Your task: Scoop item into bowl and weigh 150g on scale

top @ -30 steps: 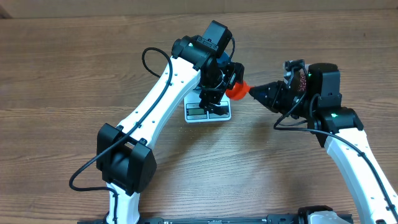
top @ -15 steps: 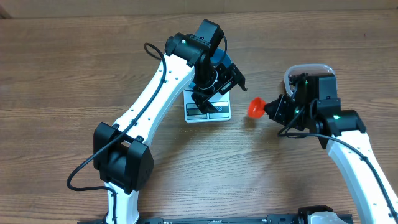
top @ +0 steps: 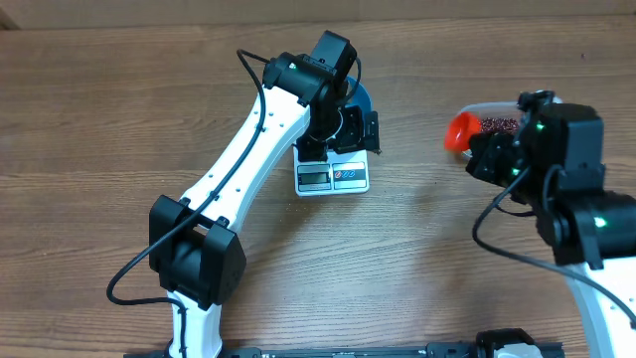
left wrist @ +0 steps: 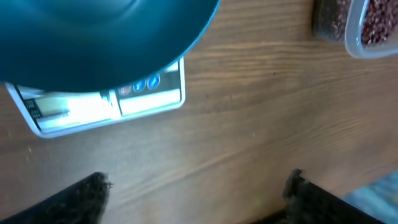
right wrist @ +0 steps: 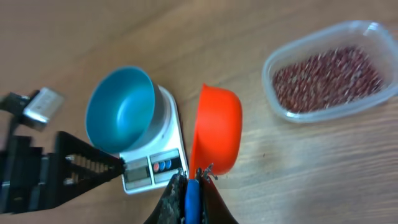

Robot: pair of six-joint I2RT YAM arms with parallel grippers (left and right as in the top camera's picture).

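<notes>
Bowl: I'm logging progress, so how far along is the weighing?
Done: the bowl sits on the scale. In hand: the right pincer grips the scoop, near the tub of beans. The left pincer hangs open by the bowl. Left: the bowl looks empty, so all scooping and weighing remains.

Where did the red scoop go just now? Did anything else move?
The right tool, shut on the red plastic scoop with the blue handle, carried it away from the round blue bowl, rightward to the clear plastic tub of dark red beans. The left tool, open, shifted slightly. Bowl and white scale stayed put.
</notes>
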